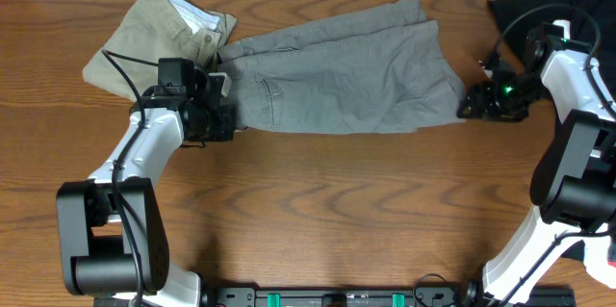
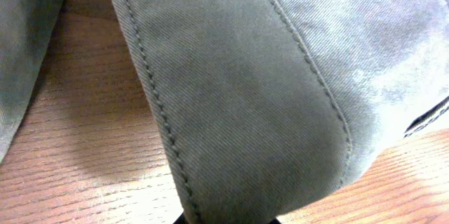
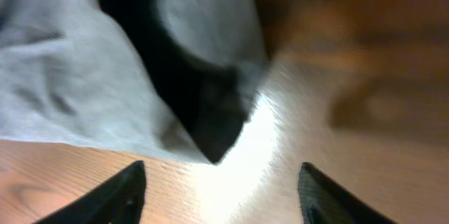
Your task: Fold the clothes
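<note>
The grey shorts (image 1: 346,76) lie spread flat on the wooden table (image 1: 337,211), toward 12 o'clock from the table's middle, with their length running from 9 o'clock to 3 o'clock. At their 9 o'clock end the left gripper (image 1: 219,105) is clenched on the cloth. Its wrist camera is filled by a stitched band (image 2: 231,90) of the grey fabric that rises off the wood, casts a shadow beneath it, and runs down into the closed jaws at the bottom edge of that view. At the 3 o'clock end the right gripper (image 1: 472,105) sits low on the table just beside the hem. Its wrist camera shows the two dark fingers (image 3: 119,196) standing well apart with bare, brightly lit wood between them. The pincer is released and grasps nothing. The grey hem, with a dark fold in it, lies just ahead of the fingertips at about 11 o'clock in that view, which is blurred. Khaki shorts (image 1: 159,28) lie crumpled at 10 o'clock on the table, one corner meeting the grey shorts' 9 o'clock end. A black garment (image 1: 577,4) is heaped at 2 o'clock, near the table's far corner, behind the right arm.
</note>
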### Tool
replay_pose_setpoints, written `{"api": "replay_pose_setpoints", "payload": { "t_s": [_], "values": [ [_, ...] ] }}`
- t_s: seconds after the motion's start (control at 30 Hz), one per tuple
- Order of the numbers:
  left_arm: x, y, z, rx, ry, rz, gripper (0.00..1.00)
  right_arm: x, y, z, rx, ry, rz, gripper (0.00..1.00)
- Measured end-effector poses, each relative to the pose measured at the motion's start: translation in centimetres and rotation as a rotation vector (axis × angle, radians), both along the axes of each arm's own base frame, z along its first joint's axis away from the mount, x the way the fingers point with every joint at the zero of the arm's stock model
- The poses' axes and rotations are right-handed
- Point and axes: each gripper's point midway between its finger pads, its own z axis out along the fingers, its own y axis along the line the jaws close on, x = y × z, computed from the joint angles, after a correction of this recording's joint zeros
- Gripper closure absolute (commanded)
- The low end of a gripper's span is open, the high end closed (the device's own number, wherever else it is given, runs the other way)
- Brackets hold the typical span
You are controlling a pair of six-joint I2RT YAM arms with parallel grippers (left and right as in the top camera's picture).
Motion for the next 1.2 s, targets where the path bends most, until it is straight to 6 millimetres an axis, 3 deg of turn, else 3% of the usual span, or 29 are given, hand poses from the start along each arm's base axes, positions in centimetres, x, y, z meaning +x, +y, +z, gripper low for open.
{"api": "replay_pose_setpoints", "payload": {
  "t_s": [0.13, 0.23, 0.3, 0.37, 0.43, 0.47, 0.67, 0.83, 1.0, 1.1, 1.17, 1.2],
  "values": [
    [0.0, 0.0, 0.0, 0.000, 0.000, 0.000, 0.94, 0.6, 0.8, -0.8, 0.035, -0.047, 0.013, 0.27],
    [0.0, 0.0, 0.0, 0.000, 0.000, 0.000, 0.94, 0.4, 1.5, -2.2, 0.057, -0.057, 0.002, 0.34],
    [0.0, 0.0, 0.0, 0.000, 0.000, 0.000, 0.94, 0.0, 2.1, -2.5, 0.082, -0.054, 0.000, 0.55],
    [0.0, 0.0, 0.0, 0.000, 0.000, 0.000, 0.94, -0.2, 2.6, -2.7, 0.102, -0.048, -0.001, 0.82],
    [0.0, 0.0, 0.0, 0.001, 0.001, 0.000, 0.94, -0.8, 3.2, -2.7, 0.130, -0.027, 0.007, 0.98],
    [0.0, 0.0, 0.0, 0.001, 0.000, 0.000, 0.94, -1.3, 3.6, -2.6, 0.145, -0.012, 0.018, 0.99],
    [0.0, 0.1, -0.1, 0.008, 0.001, 0.003, 0.94, -3.2, 3.0, -1.6, 0.123, 0.082, 0.033, 0.99],
    [-0.1, 0.3, -0.2, 0.019, 0.007, 0.006, 0.94, -3.7, -1.8, -0.3, -0.081, 0.159, -0.016, 0.99],
    [-0.7, 0.1, -0.3, 0.017, 0.033, 0.000, 0.94, -4.9, -3.8, -0.1, -0.184, 0.223, -0.055, 0.98],
    [-1.6, 0.0, -0.6, 0.019, 0.070, -0.002, 0.93, -5.5, -4.6, -0.1, -0.234, 0.255, -0.074, 0.64],
    [-2.3, 0.4, -0.7, 0.029, 0.101, 0.005, 0.87, -5.7, -5.3, -0.1, -0.269, 0.267, -0.085, 0.59],
    [-2.7, 0.5, -0.8, 0.033, 0.118, 0.005, 0.77, -5.9, -5.6, -0.1, -0.283, 0.275, -0.088, 0.59]
  ]
}}
